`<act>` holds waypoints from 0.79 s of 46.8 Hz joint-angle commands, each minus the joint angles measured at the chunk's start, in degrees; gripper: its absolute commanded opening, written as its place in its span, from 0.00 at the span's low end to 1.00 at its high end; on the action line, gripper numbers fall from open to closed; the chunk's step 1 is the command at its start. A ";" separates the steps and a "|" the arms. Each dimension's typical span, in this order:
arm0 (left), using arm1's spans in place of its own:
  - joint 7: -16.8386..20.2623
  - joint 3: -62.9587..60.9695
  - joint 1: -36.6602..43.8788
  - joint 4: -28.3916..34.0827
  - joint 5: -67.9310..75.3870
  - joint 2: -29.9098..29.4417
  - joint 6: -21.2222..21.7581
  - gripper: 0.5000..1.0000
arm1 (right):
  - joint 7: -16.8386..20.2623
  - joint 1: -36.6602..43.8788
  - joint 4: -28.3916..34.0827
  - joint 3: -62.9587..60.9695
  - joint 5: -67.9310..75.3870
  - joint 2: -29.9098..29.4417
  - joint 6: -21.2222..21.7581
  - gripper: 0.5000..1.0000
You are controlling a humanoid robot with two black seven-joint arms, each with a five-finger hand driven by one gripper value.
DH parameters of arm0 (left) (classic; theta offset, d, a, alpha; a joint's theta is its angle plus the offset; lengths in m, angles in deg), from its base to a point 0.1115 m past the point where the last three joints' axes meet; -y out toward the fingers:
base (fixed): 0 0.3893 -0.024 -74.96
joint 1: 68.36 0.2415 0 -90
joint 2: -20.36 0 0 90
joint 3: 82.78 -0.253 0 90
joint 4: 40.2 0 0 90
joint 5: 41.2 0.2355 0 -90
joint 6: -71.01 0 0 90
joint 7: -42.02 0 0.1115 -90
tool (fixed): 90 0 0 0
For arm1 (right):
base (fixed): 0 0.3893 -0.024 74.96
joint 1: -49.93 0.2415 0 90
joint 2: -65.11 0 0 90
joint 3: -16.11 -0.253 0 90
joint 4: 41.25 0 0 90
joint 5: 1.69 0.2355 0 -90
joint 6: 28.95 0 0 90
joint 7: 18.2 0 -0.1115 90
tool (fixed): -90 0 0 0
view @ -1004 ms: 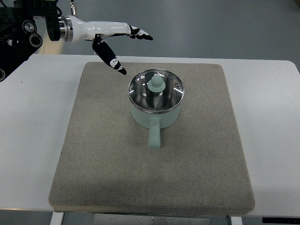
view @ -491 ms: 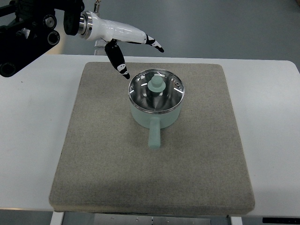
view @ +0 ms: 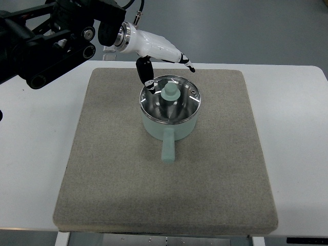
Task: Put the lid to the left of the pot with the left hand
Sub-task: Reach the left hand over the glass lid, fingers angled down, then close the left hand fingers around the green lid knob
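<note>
Glass lid (view: 170, 98) with a steel rim and a pale green knob (view: 169, 92) sits closed on the mint green saucepan (view: 169, 119), which stands on the far middle part of a grey felt mat (view: 118, 174). The saucepan's stubby green handle (view: 168, 147) points toward the near edge of the mat. The mat lies on a white tabletop (view: 36, 154) and covers most of its middle.

From the top view, the left hand (view: 163, 59), white with black fingertips, reaches in from the upper left on a black jointed arm (view: 46, 36). Its fingers are spread and hold nothing. The long fingers (view: 179, 57) stretch out over the far rim of the saucepan, while the thumb (view: 146, 73) hangs down at the lid's far left edge; whether it touches the rim cannot be told. The hand is just beside the knob and has no hold on it.
</note>
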 commanded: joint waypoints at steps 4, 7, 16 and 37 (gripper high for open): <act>-0.09 -0.08 -0.14 0.47 1.52 1.44 -0.01 0.99 | 0.00 0.01 0.00 0.00 0.00 0.00 0.00 0.84; -0.09 -0.08 -0.06 1.00 1.96 1.97 -0.01 0.98 | 0.00 0.01 0.00 0.00 0.00 0.00 0.00 0.84; -0.18 -1.22 0.21 1.35 2.58 2.33 -0.01 0.98 | 0.00 0.01 0.00 0.00 0.00 0.00 0.00 0.84; -0.45 -1.75 0.29 1.88 3.19 2.94 -0.01 0.80 | 0.00 0.01 0.00 0.00 0.00 0.00 0.00 0.84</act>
